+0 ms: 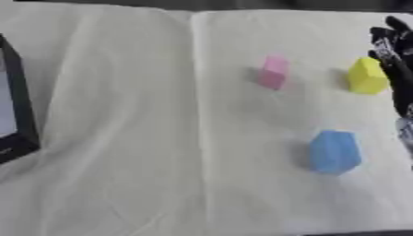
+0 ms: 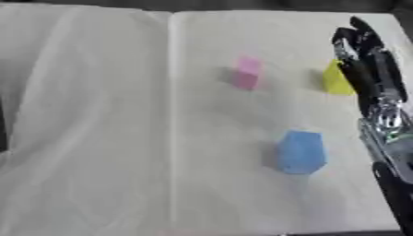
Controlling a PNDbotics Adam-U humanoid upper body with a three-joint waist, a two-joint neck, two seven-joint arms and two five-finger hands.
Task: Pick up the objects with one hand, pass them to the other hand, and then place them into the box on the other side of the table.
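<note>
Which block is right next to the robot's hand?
The yellow block, beside the right hand at the far right. The pink block and blue block sit apart from it.

Box (image 1: 18, 120) far left of blocks (image 1: 334, 152)

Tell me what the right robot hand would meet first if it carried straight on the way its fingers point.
Probably nothing: the right robot hand points toward the far table edge, with the yellow block just beside it, not ahead. Depth is unclear.
</note>
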